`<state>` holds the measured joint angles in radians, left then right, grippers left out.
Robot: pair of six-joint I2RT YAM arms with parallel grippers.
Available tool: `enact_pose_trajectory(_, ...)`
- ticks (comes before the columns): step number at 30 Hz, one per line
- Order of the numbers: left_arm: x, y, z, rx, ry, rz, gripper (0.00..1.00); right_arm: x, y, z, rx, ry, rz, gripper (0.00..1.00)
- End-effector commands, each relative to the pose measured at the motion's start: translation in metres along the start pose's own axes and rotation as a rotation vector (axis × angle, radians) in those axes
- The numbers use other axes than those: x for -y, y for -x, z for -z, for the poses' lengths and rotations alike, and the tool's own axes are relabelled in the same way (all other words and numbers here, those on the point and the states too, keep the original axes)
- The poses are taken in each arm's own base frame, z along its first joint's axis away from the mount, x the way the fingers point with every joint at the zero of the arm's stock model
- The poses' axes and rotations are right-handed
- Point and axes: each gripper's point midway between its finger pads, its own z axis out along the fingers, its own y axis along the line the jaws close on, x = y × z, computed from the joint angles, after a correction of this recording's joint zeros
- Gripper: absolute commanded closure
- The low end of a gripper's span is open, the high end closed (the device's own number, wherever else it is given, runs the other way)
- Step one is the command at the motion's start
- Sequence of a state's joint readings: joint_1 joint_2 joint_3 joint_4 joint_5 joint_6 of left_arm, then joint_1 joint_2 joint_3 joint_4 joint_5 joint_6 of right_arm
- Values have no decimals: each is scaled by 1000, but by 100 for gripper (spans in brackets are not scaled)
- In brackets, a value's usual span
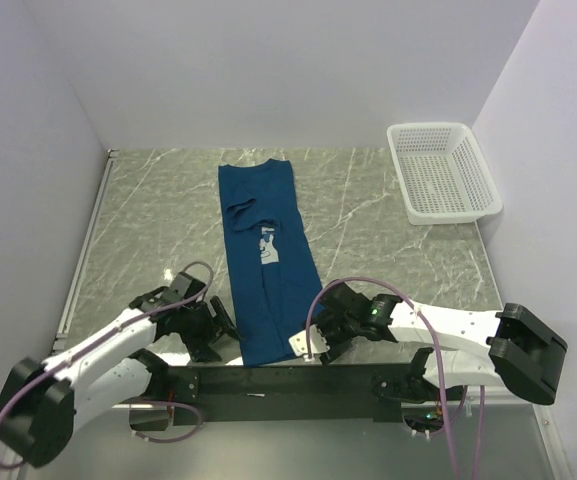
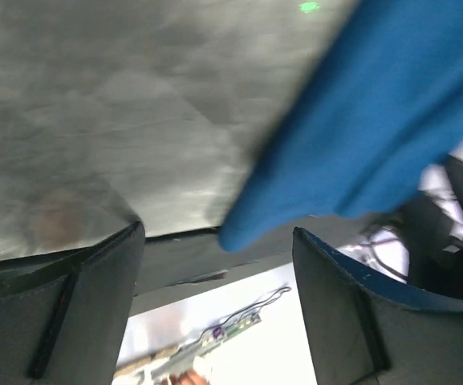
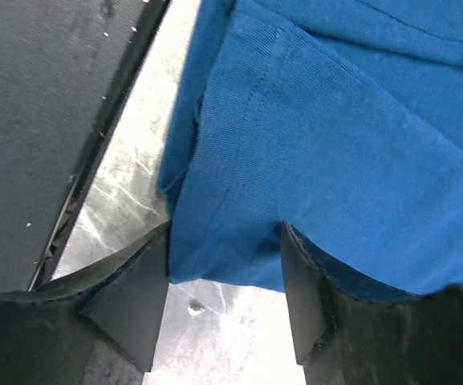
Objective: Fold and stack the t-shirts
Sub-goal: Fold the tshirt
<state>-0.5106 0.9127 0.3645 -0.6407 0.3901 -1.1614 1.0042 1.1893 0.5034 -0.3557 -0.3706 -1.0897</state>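
One dark blue t-shirt [image 1: 266, 262] lies folded lengthwise into a long strip down the middle of the table, with a pale print [image 1: 269, 249] showing near its centre. My left gripper [image 1: 211, 328] is open just left of the shirt's near left corner. In the left wrist view [image 2: 215, 261] that corner [image 2: 359, 120] hangs between and beyond the fingers, untouched. My right gripper [image 1: 318, 342] is open at the near right corner. In the right wrist view [image 3: 225, 269] the shirt's hem [image 3: 295, 160] reaches in between the spread fingers [image 3: 135, 297].
A white mesh basket [image 1: 443, 172] stands at the far right against the wall. A black strip [image 1: 298, 378] runs along the table's near edge between the arm bases. White walls close in the table on three sides.
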Motion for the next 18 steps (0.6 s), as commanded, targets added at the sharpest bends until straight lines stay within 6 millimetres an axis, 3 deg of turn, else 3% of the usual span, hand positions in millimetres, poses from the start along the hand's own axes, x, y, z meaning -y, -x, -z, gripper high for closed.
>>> enact_pose_trajectory(1, 2, -1, -6, 0, 54, 34, 21, 9, 0, 0, -11, -48, 5, 39)
enact_pose_trajectory(6, 18, -19, -24, -57, 49, 1, 24, 8, -2, 1, -17, -51, -1, 47)
enact_pose_trajectory(8, 17, -26, -34, -75, 76, -21, 31, 8, -1, 1, -11, -54, -1, 49)
enact_pose_trajectory(9, 17, -29, -36, -83, 82, -15, 36, 9, 0, 2, -8, -55, -3, 50)
enact_pose_trajectory(10, 19, -32, -40, -88, 75, -31, 49, 8, 0, 2, -8, -51, -2, 51)
enact_pose_trajectory(13, 14, -32, -46, -86, 90, -24, 73, 7, 1, 3, -1, -53, 0, 55)
enact_pose_trajectory(18, 25, -24, -40, -33, 50, -63, 90, 4, 1, 4, 7, -48, 10, 70)
